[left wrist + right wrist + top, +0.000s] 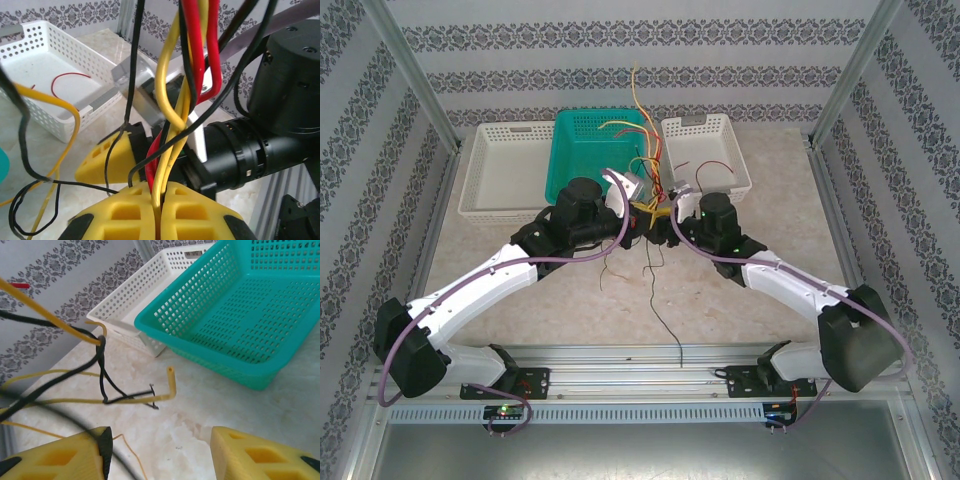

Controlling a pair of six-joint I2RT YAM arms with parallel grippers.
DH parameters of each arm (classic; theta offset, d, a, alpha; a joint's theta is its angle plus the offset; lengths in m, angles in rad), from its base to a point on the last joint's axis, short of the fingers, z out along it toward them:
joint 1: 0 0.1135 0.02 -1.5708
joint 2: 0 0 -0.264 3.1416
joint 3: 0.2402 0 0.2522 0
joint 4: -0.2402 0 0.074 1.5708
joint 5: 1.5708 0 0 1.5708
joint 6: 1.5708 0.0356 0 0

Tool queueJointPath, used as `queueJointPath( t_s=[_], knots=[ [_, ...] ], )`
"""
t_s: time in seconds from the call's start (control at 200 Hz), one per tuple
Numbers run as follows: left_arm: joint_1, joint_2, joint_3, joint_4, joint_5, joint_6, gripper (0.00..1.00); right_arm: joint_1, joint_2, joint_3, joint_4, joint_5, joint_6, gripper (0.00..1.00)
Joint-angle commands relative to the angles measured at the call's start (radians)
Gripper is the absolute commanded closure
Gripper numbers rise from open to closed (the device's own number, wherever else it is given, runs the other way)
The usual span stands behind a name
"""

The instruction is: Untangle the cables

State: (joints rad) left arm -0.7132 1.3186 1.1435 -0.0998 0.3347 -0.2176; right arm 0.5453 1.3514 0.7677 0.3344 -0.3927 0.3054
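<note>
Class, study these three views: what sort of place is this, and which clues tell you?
Probably a robotics lab test cell: two white robot arms bolted to an aluminium rail, a marble-look table boxed in by patterned wall panels.

Bright, even, diffuse light leaves only faint soft shadows under the arms on the pale table (560, 310), with no harsh glare. In the left wrist view the cables (161, 85) nearest the lens look soft and carry a mild sheen. In the right wrist view one black cable smears into a dark blur, while the teal basket (250, 315) behind stays sharp.
</note>
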Motion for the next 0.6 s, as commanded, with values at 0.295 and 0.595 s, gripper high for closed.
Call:
queueJointPath(
  t_s=[0.295,0.595],
  knots=[
    [0.011,-0.036,0.044,-0.007,-0.018,0.034,1.00,0.008,-0.067,-0.016,-0.013,0.270,-0.061,1.00],
    [0.014,-0.116,0.108,-0.146,-0.203,0.150,1.00,-0.172,-0.241,-0.039,-0.179,0.386,0.032,1.00]
  ],
)
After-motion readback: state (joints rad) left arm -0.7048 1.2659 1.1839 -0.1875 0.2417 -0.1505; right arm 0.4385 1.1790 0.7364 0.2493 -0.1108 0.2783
